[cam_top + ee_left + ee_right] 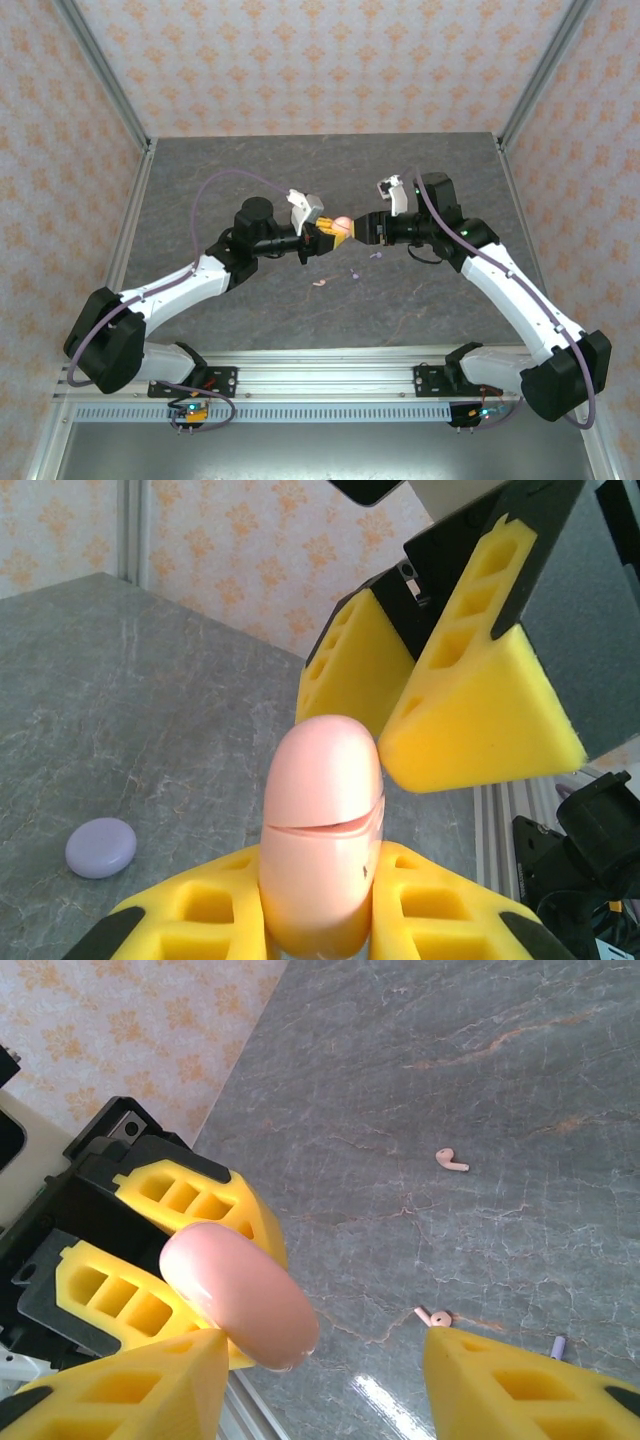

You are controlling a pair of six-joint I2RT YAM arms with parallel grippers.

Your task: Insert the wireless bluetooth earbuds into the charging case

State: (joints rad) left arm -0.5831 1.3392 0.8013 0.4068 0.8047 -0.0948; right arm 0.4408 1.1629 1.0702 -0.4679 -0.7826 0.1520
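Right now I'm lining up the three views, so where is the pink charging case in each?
Top external: the pink charging case is at the centre of the picture.
Left wrist: bottom centre.
Right wrist: lower left.
Shared landmark: the left tool, its yellow fingers clamping the case.

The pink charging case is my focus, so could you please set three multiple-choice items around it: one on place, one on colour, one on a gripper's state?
1. Where is the pink charging case?
A. flat on the table
B. in the left gripper
C. on the rail

2. What colour is the disc-shaped case lying on the table?
A. lavender
B. green
C. black

3. How is the right gripper?
A. shut on the case
B. shut on an earbud
C. open

Key: 1 B, that gripper's jaws clamp its base; 2 A, it shows pale purple against the grey stone; 3 C, its jaws stand wide apart.
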